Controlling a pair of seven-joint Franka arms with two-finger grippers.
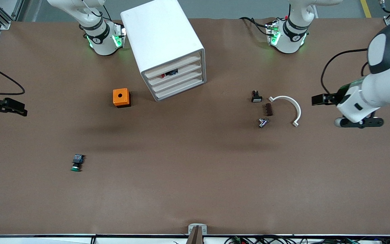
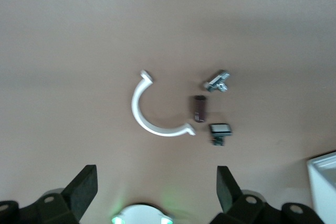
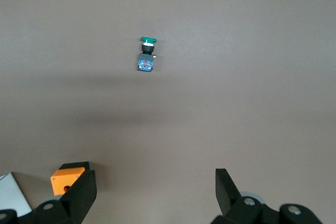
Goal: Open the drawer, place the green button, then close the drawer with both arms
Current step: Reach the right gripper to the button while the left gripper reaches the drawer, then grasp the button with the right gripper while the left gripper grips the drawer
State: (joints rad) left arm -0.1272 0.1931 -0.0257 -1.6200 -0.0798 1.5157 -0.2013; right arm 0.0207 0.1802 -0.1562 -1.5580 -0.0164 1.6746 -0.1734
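Observation:
The white cabinet [image 1: 163,40] stands toward the robots' end of the table, its four drawers all shut. The drawer [image 1: 178,82] is third from the top, under one showing red-black parts. The button [image 1: 76,162], green-capped with a dark body, lies on its side on the brown table, nearer the front camera and toward the right arm's end; it also shows in the right wrist view [image 3: 147,55]. My right gripper [image 1: 12,107] [image 3: 156,178] hangs open and empty above the table's right-arm end. My left gripper [image 1: 321,99] [image 2: 156,176] hangs open and empty above the left-arm end.
An orange box [image 1: 121,97] [image 3: 66,179] with a hole sits beside the cabinet. Toward the left arm's end lie a white curved piece [image 1: 297,105] [image 2: 152,109], a black button with a white cap [image 1: 256,97], a brown block [image 1: 268,109] and a silver part [image 1: 263,122].

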